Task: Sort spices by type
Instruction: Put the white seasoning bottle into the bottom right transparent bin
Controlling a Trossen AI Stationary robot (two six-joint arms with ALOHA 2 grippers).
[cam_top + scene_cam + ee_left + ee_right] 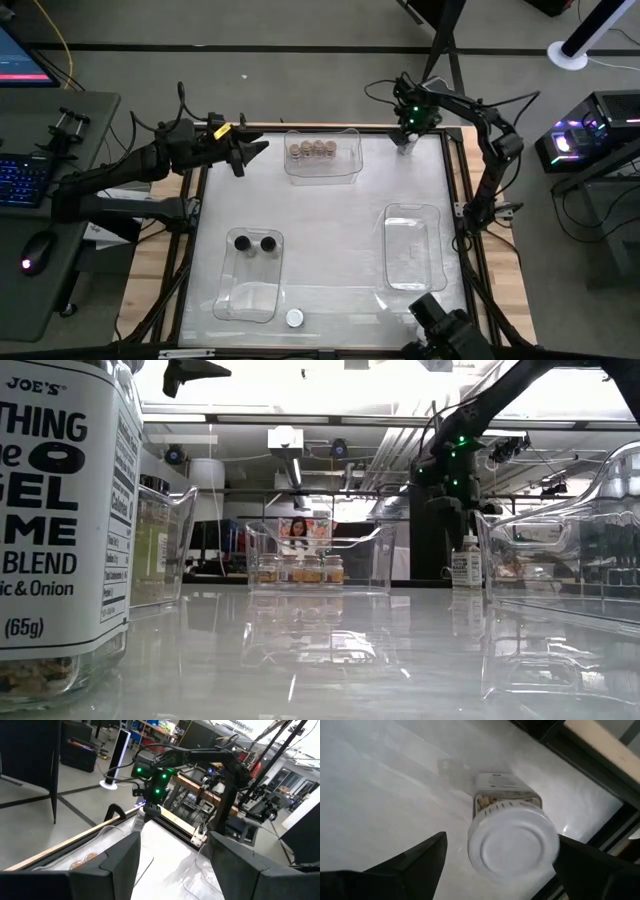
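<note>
Right gripper (500,852) – jaws open – straddles a white-lidded jar (510,845) at the table's (330,230) upper right; left gripper (258,148), open, hangs upper left.

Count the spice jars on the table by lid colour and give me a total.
Tan-brown lids: 4, in the far bin
Black lids: 2, in the near left bin
White lids: 2, one by the table's near edge, one under the right gripper
Total: 8 jars visible

White-lidded jar (465,568) — beneath right tool (452,508)
</note>
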